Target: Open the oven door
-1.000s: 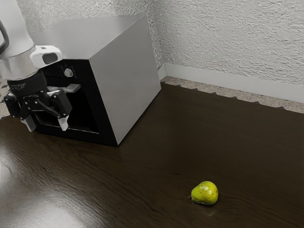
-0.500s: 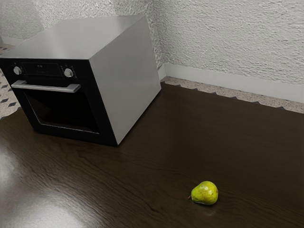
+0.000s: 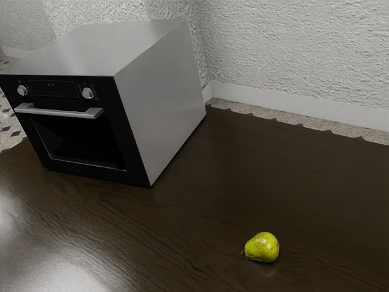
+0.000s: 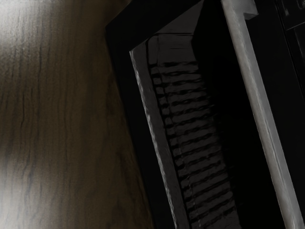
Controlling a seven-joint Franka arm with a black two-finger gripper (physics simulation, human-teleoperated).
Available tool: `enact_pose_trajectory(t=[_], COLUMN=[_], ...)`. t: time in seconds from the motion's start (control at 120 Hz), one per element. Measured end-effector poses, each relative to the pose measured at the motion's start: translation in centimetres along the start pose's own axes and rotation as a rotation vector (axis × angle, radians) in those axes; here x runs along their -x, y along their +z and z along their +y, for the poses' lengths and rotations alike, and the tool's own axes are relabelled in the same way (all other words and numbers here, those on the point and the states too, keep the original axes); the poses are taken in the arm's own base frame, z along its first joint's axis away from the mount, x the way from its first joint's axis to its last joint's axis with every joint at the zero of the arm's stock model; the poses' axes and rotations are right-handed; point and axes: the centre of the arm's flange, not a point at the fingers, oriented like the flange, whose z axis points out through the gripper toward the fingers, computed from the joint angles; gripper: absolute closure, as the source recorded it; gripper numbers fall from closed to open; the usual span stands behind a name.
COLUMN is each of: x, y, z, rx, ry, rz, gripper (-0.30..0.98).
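Observation:
The oven (image 3: 161,100) stands at the exterior view's left, a grey box with a black front. Its door (image 3: 131,157) is shut, flush with the front, and a silver bar handle (image 3: 59,112) runs across the door's top. In the wrist view my hand faces the oven front at an angle. There the handle (image 4: 261,112) stretches lengthwise past the dark door window (image 4: 195,124), with a ribbed pattern visible in the glass.
Two round knobs (image 3: 88,93) sit above the handle. A yellow-green pear (image 3: 262,247) lies on the dark wooden table (image 3: 267,170), well apart from the oven. Behind the table rises a rough white wall (image 3: 292,48).
A second ago my gripper was in front of the oven door; since then the arm has withdrawn from there toward the exterior view's left. Oven door and pear have stayed put.

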Motion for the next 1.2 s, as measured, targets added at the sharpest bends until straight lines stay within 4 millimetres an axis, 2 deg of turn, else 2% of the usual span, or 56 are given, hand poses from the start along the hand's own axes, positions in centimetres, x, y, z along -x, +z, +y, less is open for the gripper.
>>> enact_pose_trajectory(t=[0.133,0.325,0.433,0.708,0.942,1.2], x=[-1.9,-4.1,-5.2,-5.4,-5.9,-4.9], y=[4.5,7.9,8.6,12.4,13.8,16.8], z=[1.7,4.0,5.1,5.7,5.9,6.1], rx=[0.006,0.039,0.059,0.048,0.05,0.032], ry=[-0.075,-0.164,-0.195,-0.238,-0.265,-0.272], rz=[0.011,0.039,0.06,0.069,0.081,0.067], gripper=[0.0,0.0,0.0,0.0,0.0,0.0])
